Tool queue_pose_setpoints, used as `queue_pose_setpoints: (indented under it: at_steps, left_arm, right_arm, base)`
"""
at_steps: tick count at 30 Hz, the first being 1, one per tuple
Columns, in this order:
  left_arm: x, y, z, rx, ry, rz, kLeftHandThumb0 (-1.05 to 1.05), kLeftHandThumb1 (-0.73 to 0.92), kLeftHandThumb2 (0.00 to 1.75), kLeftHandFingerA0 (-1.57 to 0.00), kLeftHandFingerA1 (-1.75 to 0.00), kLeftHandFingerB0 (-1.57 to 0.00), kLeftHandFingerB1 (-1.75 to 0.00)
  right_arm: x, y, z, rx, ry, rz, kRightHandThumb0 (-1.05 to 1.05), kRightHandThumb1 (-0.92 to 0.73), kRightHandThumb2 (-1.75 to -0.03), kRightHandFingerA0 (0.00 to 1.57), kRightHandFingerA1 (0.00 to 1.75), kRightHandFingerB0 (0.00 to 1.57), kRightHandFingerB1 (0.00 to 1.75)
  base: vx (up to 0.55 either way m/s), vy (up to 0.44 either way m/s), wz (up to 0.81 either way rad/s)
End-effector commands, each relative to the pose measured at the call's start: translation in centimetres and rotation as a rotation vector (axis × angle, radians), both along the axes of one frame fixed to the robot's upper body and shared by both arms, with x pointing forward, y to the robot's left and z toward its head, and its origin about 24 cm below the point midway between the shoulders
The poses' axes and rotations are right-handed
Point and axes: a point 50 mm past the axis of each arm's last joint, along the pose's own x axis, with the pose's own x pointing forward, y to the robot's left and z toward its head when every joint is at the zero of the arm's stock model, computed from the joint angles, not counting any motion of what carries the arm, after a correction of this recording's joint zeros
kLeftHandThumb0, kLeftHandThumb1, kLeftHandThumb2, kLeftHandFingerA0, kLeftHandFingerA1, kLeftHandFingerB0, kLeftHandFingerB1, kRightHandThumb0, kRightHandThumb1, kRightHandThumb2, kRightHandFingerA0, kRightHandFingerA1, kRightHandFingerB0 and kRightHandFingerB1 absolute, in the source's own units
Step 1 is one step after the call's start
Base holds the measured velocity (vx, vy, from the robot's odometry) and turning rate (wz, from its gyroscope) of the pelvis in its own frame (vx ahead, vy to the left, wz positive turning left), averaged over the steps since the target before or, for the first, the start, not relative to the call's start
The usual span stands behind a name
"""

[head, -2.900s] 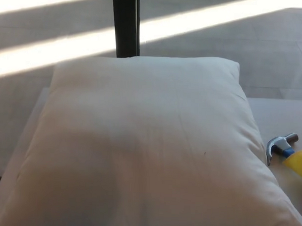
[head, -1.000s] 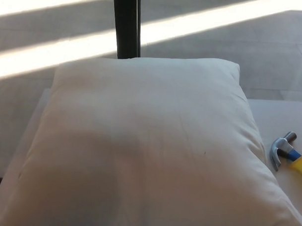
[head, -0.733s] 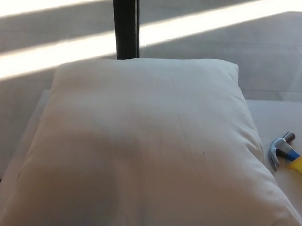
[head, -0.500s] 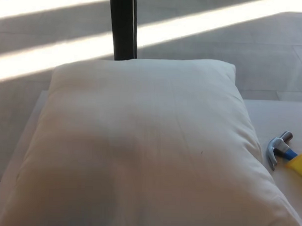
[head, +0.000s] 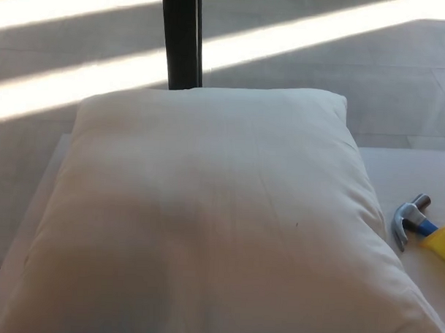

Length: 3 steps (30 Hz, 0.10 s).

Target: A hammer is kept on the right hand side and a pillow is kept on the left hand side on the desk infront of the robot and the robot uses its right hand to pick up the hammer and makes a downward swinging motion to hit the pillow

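We see the hammer (head: 411, 220) shifted slightly on the desk (head: 420, 173) beside the pillow (head: 206, 224); no hand shows, so its grip is unknowable

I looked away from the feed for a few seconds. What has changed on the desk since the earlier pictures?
Hardly anything. The hammer lies in much the same spot beside the pillow on the desk; it has only turned a little. Neither robot hand shows, so I can't tell whether anything was grasped or released.

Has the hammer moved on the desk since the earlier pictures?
Slightly. The hammer lies just right of the pillow edge as before; it has only turned a little.
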Motion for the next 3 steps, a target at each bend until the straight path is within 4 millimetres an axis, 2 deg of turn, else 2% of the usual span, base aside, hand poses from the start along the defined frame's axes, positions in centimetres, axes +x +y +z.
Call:
queue_pose_setpoints:
  at_steps: [1, 2, 3]
  left_arm:
    - [-2.15, 1.09, 0.21, 0.056, 0.09, 0.133, -0.64, 0.71, 0.61, -0.76, -0.61, -0.61, -0.52]
    - [-2.17, 1.0, 0.11, 0.062, 0.104, 0.128, -0.63, 0.72, 0.61, -0.75, -0.6, -0.61, -0.53]
    - [-2.17, 1.0, 0.11, 0.062, 0.104, 0.128, -0.63, 0.72, 0.61, -0.75, -0.6, -0.61, -0.53]
  right_arm:
    - [-1.12, 2.6, -3.8, 0.227, 0.008, -0.005, -0.61, -0.68, -0.74, 0.0, 0.43, 0.0, 0.17]
    - [-1.13, 2.73, -3.9, 0.229, -0.016, 0.018, -0.54, -0.76, -0.62, 0.0, 0.34, 0.0, 0.26]
    - [-1.13, 2.73, -3.9, 0.229, -0.016, 0.018, -0.54, -0.76, -0.62, 0.0, 0.34, 0.0, 0.26]
  base:
    - [0.0, 0.0, 0.0]
    - [0.0, 0.0, 0.0]
    - [0.0, 0.0, 0.0]
